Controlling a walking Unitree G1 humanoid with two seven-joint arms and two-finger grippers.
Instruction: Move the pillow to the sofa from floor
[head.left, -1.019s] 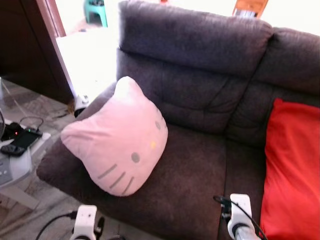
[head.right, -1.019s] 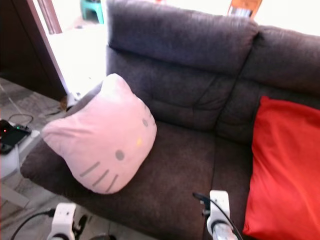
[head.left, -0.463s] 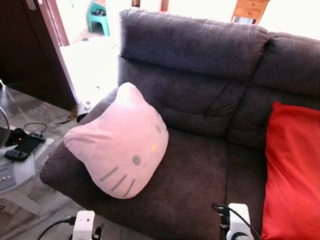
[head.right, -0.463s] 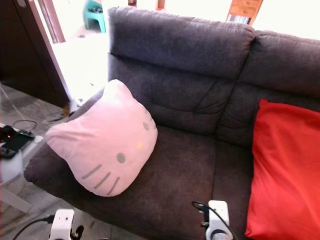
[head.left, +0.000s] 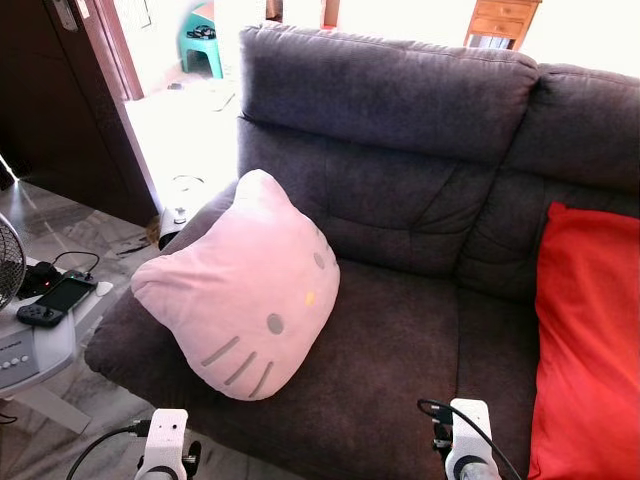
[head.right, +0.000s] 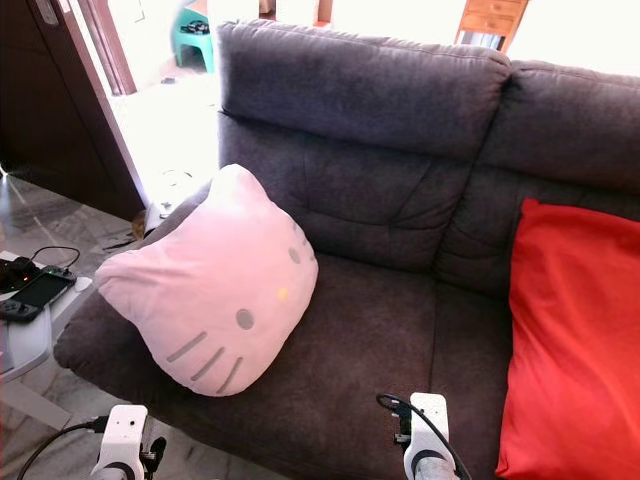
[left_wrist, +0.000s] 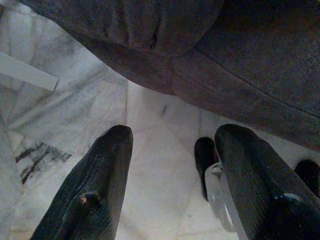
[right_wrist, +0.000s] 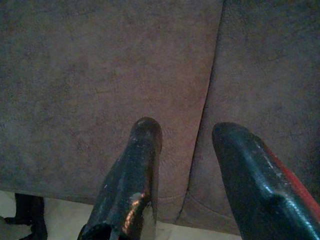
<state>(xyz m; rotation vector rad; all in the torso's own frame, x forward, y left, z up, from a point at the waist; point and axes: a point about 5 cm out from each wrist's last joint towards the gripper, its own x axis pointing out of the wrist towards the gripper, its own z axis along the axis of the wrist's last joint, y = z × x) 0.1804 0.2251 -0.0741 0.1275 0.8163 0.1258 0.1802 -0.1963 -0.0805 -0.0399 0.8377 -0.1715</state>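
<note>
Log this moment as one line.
pink pillow: on sofa seat, leaning on armrest | left end effector: open, empty | right end effector: open, empty

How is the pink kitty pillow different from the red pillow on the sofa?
The pink pillow is shaped like a cat's head, with ears, eyes and whiskers; the red pillow is plain and flat-edged. The pink pillow leans on the sofa's left armrest; the red pillow stands at the right, against the backrest and cut off by the picture's edge. Both sit on the same dark sofa.

Right gripper (right_wrist: 182, 145), its two black fingers (right_wrist: 137, 175) parted and empty, hung above the dark sofa seat (right_wrist: 100, 75), close to the seam (right_wrist: 212, 75) between two cushions; pale floor (right_wrist: 60, 215) showed only past the seat's front edge.
</note>
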